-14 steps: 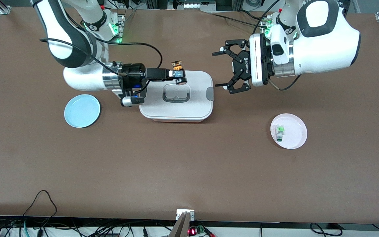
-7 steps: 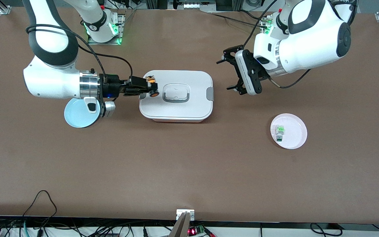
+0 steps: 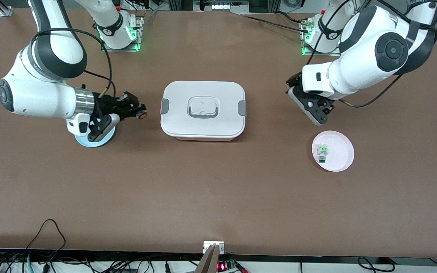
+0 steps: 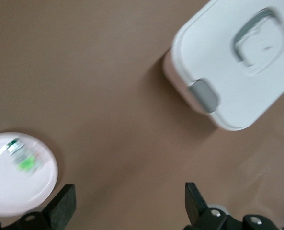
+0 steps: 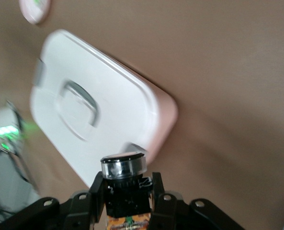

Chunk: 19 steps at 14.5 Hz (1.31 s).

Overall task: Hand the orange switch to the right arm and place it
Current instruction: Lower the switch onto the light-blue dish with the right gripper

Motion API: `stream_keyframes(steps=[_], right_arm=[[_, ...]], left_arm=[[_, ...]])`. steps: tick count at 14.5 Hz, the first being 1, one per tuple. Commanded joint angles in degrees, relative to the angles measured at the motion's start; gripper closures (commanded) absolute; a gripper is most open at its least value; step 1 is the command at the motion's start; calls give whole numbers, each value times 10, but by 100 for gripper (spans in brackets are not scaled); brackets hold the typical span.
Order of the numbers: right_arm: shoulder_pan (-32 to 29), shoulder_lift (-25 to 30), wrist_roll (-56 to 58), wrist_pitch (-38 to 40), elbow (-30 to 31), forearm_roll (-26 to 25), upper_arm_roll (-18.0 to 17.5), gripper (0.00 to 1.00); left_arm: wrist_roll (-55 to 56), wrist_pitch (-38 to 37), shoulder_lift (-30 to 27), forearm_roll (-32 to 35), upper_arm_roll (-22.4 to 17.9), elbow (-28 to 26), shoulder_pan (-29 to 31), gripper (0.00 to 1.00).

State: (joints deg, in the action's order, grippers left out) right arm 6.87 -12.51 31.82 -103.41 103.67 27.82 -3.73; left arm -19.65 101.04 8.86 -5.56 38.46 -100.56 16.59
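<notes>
The orange switch [image 3: 140, 115] is black with an orange-brown round end face. My right gripper [image 3: 135, 110] is shut on it and holds it well above the table between the blue plate [image 3: 91, 141] and the white lidded box [image 3: 203, 131]. In the right wrist view the switch [image 5: 125, 189] sits clamped between both black fingers [image 5: 157, 191]. My left gripper [image 3: 294, 85] is open and empty, over the table between the box and the pink plate [image 3: 341, 151]. Its fingers [image 4: 62, 208] stand wide apart in the left wrist view.
The white box with a grey handle and grey latches stands mid-table, also in both wrist views [image 4: 213, 52] [image 5: 113, 96]. A white-and-green part [image 3: 322, 151] lies on the pink plate [image 4: 7, 191]. My right wrist covers much of the blue plate.
My right gripper has carried the switch off the box lid toward the right arm's end, down beside the blue plate. My left arm has swung away from the box toward the pink plate.
</notes>
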Motion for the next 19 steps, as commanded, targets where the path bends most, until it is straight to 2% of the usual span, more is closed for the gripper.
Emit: stream_keyframes(steps=[1, 3, 5, 9, 10, 11, 13, 15, 16, 19], right_arm=[[-34, 10, 115, 5, 13, -93, -7, 85], [-48, 11, 195, -18, 31, -138, -7, 85], [-62, 17, 286, -86, 77, -173, -7, 85], [-82, 20, 437, -257, 201, -178, -7, 85], [-89, 18, 463, -304, 228, -178, -7, 86], [-92, 14, 487, -338, 245, -178, -7, 86], [-109, -1, 522, -379, 260, -177, -7, 86], [-128, -23, 556, -413, 268, -177, -8, 86], [-140, -38, 573, -422, 268, -177, -8, 86], [-158, -63, 599, -450, 275, -175, -8, 86]], left_arm=[[41, -59, 5, 72, 3, 32, 24, 0], [50, -108, 27, 116, 3, 86, 27, 0], [100, -152, 34, 130, -2, 131, 35, 0], [115, -194, 34, 132, -25, 164, 43, 0], [111, -190, 26, 125, -59, 161, 39, 0], [111, -188, 17, 120, -106, 162, 4, 0], [113, -162, -8, 72, -232, 154, -64, 0], [112, -125, -44, 52, -318, 111, -116, 0], [111, -106, -64, 56, -353, 98, -141, 0], [113, -82, -103, 77, -395, 49, -188, 0]])
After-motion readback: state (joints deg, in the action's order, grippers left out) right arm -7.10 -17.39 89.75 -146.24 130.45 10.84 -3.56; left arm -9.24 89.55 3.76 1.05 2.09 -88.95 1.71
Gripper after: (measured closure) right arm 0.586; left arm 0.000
